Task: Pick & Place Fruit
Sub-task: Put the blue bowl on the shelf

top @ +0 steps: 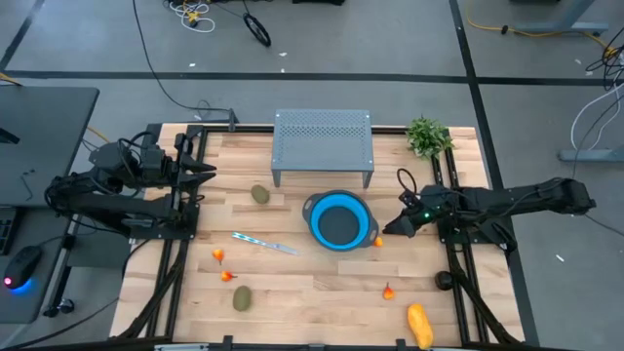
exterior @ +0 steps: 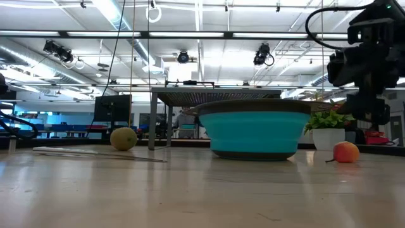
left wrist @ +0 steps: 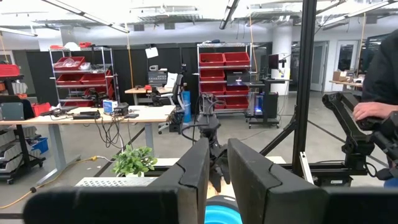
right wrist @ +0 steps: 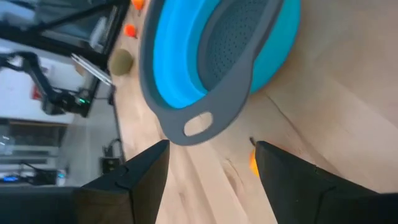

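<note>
My right gripper hovers open beside the right rim of a blue colander bowl, its fingers slanting down. A tiny orange fruit lies on the table just under it, half hidden behind one finger in the right wrist view. Two brown-green kiwis rest on the wood. Tiny red fruits and a long yellow-orange fruit rest there too. My left gripper waits at the left edge, held level, with a narrow gap between its fingers.
A perforated metal rack stands at the far middle, a potted green sprig at the far right. A slim silvery-blue knife lies left of the bowl. The bowl's grey handle tab points toward my right gripper.
</note>
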Robot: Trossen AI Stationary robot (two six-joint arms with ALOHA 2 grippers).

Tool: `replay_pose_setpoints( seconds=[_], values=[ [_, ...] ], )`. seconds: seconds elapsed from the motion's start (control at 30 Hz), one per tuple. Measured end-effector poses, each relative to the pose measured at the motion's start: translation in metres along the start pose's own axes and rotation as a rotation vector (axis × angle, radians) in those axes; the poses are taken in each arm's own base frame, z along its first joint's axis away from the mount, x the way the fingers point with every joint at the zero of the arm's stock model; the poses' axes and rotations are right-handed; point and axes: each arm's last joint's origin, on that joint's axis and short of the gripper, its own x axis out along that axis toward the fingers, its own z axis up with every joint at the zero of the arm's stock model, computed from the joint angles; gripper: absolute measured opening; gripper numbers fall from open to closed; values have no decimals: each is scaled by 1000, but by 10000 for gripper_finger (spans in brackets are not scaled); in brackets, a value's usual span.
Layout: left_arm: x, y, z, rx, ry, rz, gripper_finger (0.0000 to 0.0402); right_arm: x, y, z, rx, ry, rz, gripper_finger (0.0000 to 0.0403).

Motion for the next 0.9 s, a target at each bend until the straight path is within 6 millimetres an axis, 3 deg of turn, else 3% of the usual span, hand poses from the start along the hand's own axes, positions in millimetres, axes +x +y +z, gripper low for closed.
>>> replay_pose_setpoints(
  seconds=[0.5,0.9],
  values=[
    [0,0,0,0,0,0,68,10,-17,-6,97,-67,52,241],
    [0,0,0,0,0,0,67,17,-15,-3,104,-86,80,236]
  ],
)
